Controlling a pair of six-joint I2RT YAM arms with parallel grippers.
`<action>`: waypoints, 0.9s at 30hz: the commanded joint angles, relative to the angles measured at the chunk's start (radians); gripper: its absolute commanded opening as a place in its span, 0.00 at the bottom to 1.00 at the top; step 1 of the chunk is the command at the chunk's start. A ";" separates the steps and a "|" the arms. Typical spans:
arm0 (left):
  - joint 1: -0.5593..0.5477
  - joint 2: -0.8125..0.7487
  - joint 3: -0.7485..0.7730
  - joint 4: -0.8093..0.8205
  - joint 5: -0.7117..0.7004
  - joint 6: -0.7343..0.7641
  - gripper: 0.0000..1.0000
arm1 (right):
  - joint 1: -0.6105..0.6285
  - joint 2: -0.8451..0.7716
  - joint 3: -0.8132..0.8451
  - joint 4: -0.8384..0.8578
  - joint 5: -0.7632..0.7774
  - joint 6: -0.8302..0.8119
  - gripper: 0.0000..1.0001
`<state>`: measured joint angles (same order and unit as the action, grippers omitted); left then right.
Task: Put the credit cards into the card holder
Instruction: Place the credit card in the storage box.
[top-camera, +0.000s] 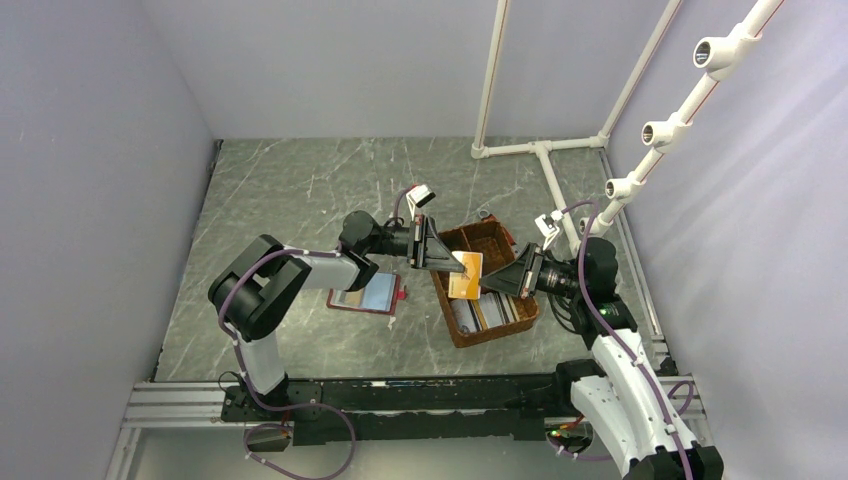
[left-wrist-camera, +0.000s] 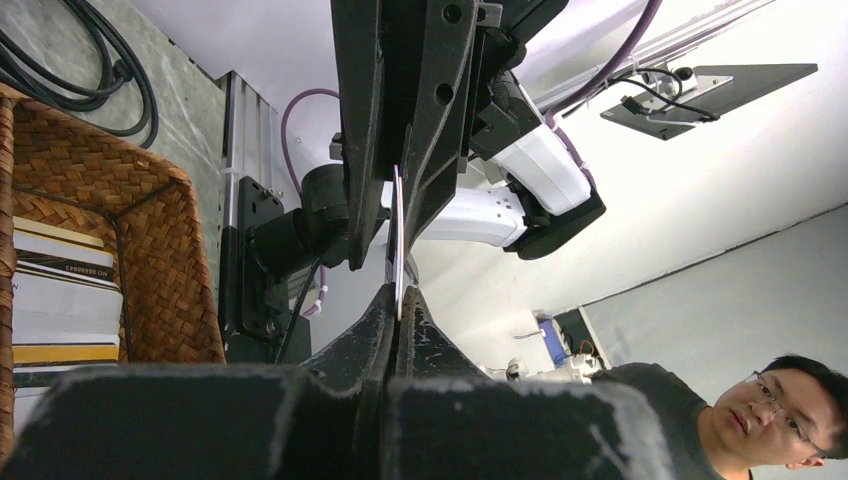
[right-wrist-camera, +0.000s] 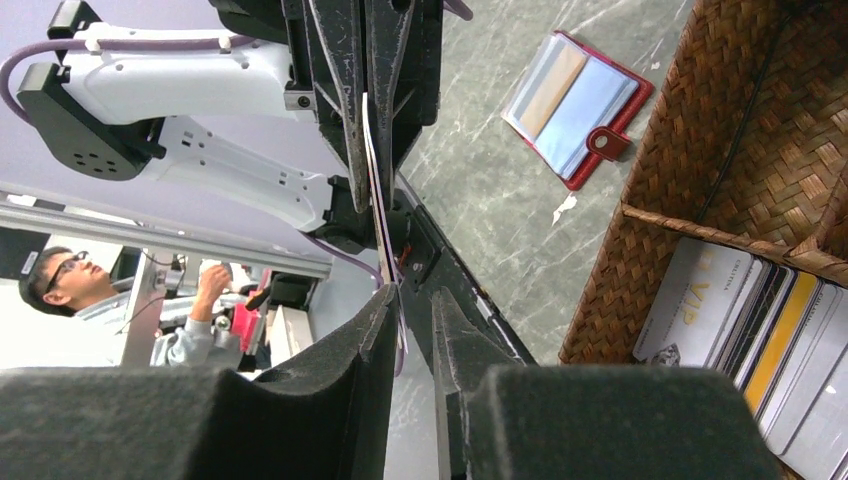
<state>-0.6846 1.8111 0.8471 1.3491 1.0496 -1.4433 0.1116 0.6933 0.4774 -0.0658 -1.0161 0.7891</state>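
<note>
Orange card (top-camera: 465, 276), dark red card holder (right-wrist-camera: 608, 143), brown woven basket (right-wrist-camera: 800, 120), marbled table (top-camera: 300, 190)

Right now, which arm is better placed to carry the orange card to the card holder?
Left. The left hand is shut on the orange card, and the card holder lies nearer it; the right hand is only a little open.

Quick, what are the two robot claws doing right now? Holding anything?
Left gripper: shut on the orange card.
Right gripper: a little open, with the same card between its jaws.
</note>
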 joint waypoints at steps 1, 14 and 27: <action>-0.017 -0.029 0.002 0.105 0.036 -0.032 0.00 | -0.012 0.005 0.009 -0.010 0.045 -0.043 0.20; -0.013 -0.052 0.004 0.068 0.046 -0.008 0.00 | -0.012 0.009 0.018 -0.025 0.044 -0.071 0.20; -0.053 0.011 0.062 0.000 0.007 0.023 0.00 | 0.011 0.032 0.049 0.051 -0.054 -0.055 0.27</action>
<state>-0.6933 1.8111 0.8474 1.3338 1.0496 -1.4471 0.1154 0.7162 0.5064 -0.1043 -1.0367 0.7174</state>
